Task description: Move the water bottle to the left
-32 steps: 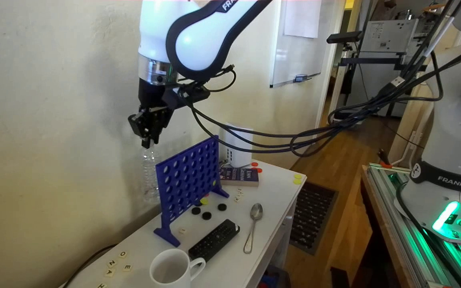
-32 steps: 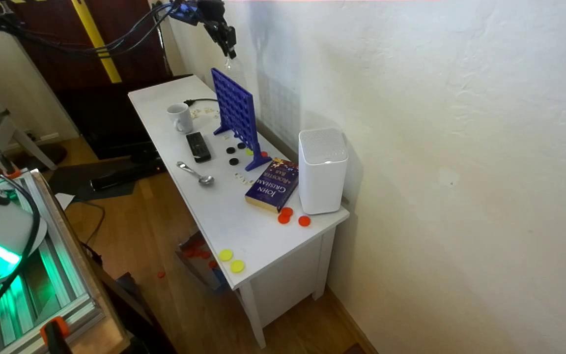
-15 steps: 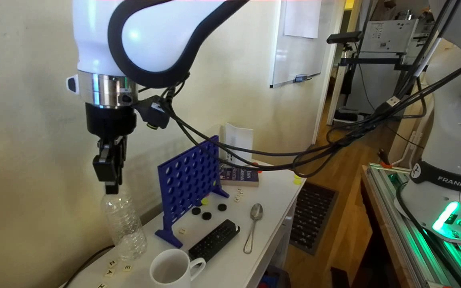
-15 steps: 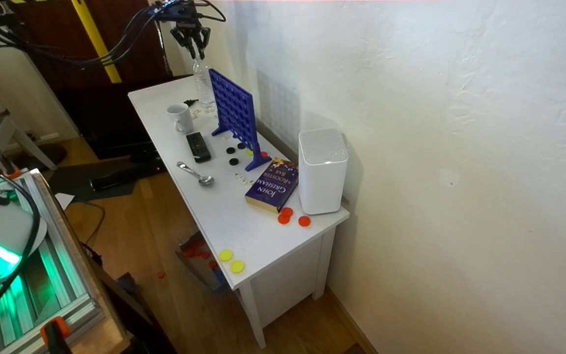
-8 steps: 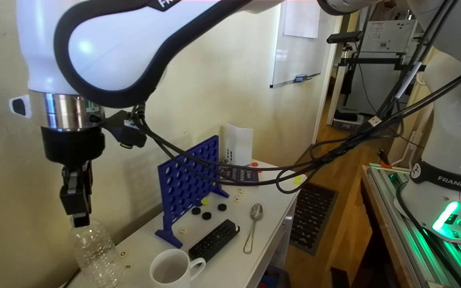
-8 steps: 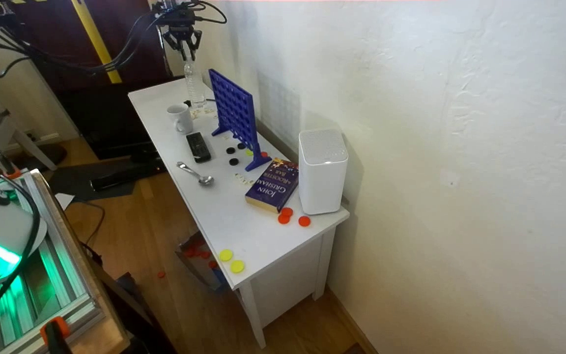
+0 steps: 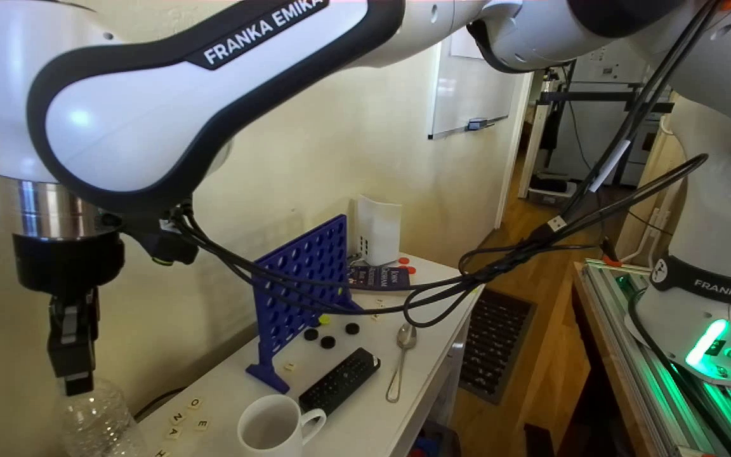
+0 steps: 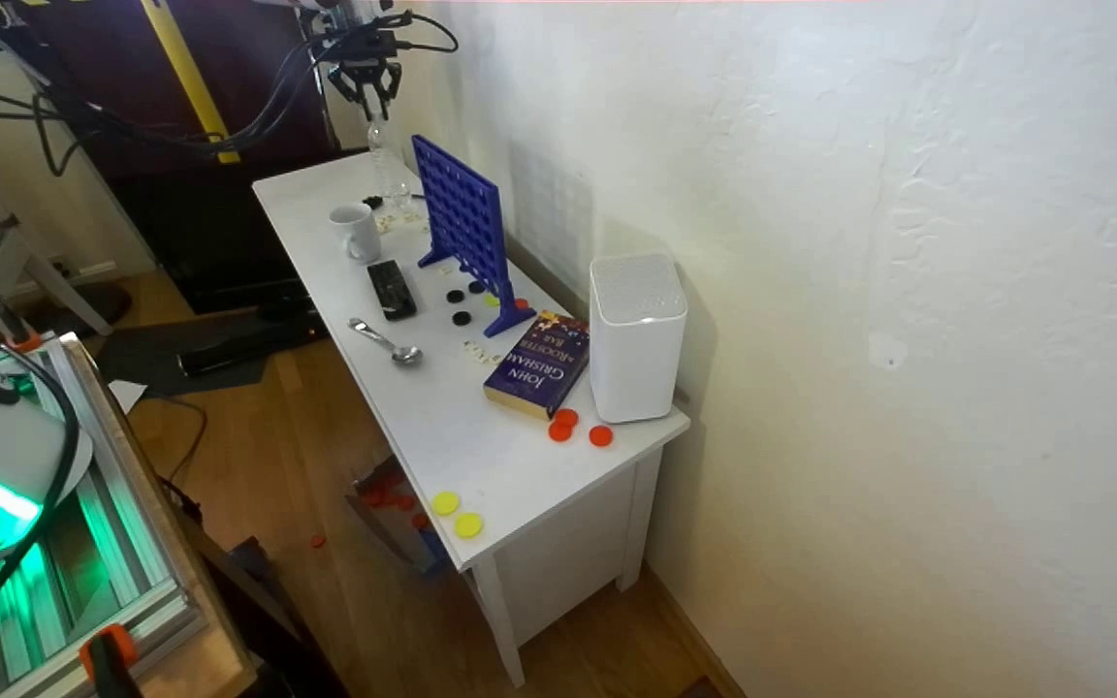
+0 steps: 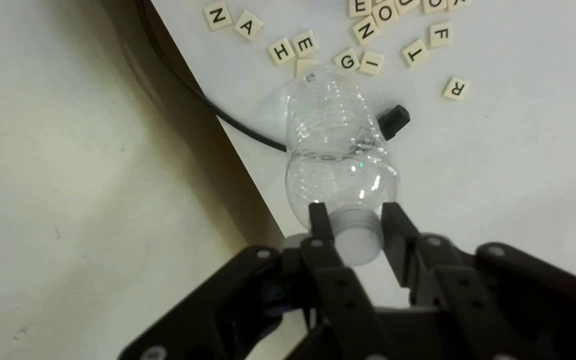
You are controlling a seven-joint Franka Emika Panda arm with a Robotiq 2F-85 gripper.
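**Over the white table [image 8: 423,427], the gripper [image 9: 354,215] holds the water bottle [image 9: 338,175] by its top**

At the neck, the two black fingers [image 9: 321,222] press on the water bottle from both sides, so it is firmly grasped. The bottle is transparent with a ribbed body, and it is nearly upright; whether its base touches the table cannot be told. In the wrist view it is near the table edge that runs along the wall [image 8: 811,291]. A black cable [image 9: 248,131] shows on one side of it, a black plug [image 9: 394,121] on the other, and letter tiles [image 9: 281,51] lie near its base.

Apart from the bottle are the white mug [image 8: 355,237] and the blue grid game [image 8: 466,208], visible in both exterior views. Between the mug and a metal spoon [image 7: 406,336] lies a black remote control [image 7: 340,381]. Black discs [image 7: 328,342] are near the game. Farther along, a book [image 8: 539,364] lies just beside a white box [image 8: 638,339], with red discs [image 8: 600,436] near them. Two yellow discs [image 8: 445,502] are close to the table's corner.
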